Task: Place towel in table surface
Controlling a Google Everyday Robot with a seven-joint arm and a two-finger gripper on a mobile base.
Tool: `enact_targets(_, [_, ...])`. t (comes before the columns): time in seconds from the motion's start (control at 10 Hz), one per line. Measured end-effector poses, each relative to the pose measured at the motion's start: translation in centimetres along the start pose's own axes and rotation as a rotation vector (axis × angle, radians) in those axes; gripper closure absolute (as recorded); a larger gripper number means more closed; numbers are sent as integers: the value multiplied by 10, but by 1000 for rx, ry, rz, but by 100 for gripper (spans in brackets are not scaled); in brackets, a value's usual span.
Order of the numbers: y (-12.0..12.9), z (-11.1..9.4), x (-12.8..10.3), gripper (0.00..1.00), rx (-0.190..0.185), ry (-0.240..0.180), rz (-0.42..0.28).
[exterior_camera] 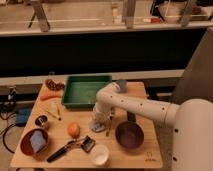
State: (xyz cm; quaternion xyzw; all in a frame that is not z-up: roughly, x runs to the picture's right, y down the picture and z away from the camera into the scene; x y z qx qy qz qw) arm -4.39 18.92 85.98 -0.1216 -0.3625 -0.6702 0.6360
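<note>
The towel (pixel 98 126) is a small blue-grey crumpled cloth. It lies low on the wooden table (pixel 145 152), just in front of the green tray (pixel 86 91) and left of the purple bowl (pixel 129 134). My gripper (pixel 100 118) is at the end of the white arm and points down right over the towel. It hides the towel's top, and I cannot tell whether the towel rests fully on the wood.
A fork (pixel 109 126) lies beside the towel. An orange (pixel 73 130), a black brush (pixel 69 148) and a white cup (pixel 100 154) sit in front. A brown bowl (pixel 34 142) stands front left, a carrot (pixel 49 96) back left, and a grey cup (pixel 121 85) behind the arm.
</note>
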Motion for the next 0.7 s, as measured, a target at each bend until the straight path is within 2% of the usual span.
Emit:
enact_targets(0.1, [2, -10, -4, 25, 12, 2, -21])
enact_targets(0.2, [-1, -14, -5, 21, 15, 1, -35])
enact_targets(0.4, [-6, -13, -5, 20, 25, -4, -54])
enact_targets(0.7, [-17, -14, -1, 20, 60, 1, -51])
